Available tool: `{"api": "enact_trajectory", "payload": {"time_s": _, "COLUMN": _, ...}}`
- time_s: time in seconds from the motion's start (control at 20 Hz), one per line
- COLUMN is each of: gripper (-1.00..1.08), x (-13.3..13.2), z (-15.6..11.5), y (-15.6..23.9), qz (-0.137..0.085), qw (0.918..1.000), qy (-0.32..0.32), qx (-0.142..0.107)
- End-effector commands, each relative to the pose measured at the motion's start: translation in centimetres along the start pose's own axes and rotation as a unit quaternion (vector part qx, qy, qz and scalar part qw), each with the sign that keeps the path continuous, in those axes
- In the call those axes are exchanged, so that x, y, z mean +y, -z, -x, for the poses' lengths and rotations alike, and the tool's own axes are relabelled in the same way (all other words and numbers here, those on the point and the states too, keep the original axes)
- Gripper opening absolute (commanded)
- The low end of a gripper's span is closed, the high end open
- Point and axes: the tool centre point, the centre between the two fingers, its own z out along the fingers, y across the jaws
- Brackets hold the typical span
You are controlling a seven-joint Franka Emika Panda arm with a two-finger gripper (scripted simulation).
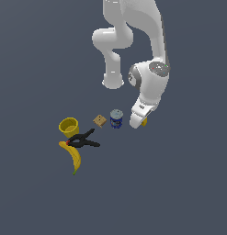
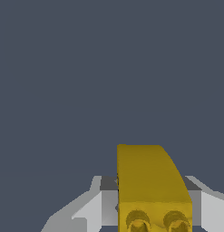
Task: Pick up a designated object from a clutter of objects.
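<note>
Apparently my fingers (image 2: 154, 213) had closed on the yellow block (image 2: 149, 181), which sat between them, just beside the blue can (image 1: 116, 119), away from the other clutter so nothing crowded the grip.

Floor (image 1: 36, 55): one flat, plain surface of dark slate blue-grey, filling the whole exterior view from edge to edge.
Texture: none; no seams, tiles, grain or markings show anywhere on it.
Walls: cannot tell; no edge or horizon splits the surface in either view.
Light: even and soft, with little change in tone from corner to corner.
Shadows: faint at most; none shows clearly on the surface.
Wrist view backdrop (image 2: 63, 68): the same dark blue-grey, uniform across all the visible ground.
Render: clean, simulated look, flat colour with no reflections on the ground.
</note>
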Motion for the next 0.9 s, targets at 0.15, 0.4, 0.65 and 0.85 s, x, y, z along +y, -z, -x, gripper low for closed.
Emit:
{"api": "enact_trajectory", "payload": {"time_s": 0.15, "gripper": -1.0, "x": -0.5, "z": -0.5, "y": 5.4, "qz": -0.001, "qw": 1.0, "qy": 0.001, "qx": 0.001}}
{"api": "enact_trajectory", "payload": {"time_s": 0.4, "gripper": -1.0, "x": -0.8, "z": -0.9, "y": 10.3, "qz": -0.001, "qw": 1.0, "qy": 0.001, "qx": 0.001}}
{"api": "enact_trajectory", "payload": {"time_s": 0.65, "gripper": -1.0, "x": -1.2, "z": -1.4, "y": 15.1, "qz": -0.001, "qw": 1.0, "qy": 0.001, "qx": 0.001}}
{"api": "enact_trajectory", "payload": {"time_s": 0.85, "gripper": -1.0, "x": -1.4, "z": -1.8, "y": 19.0, "qz": -0.001, "qw": 1.0, "qy": 0.001, "qx": 0.001}}
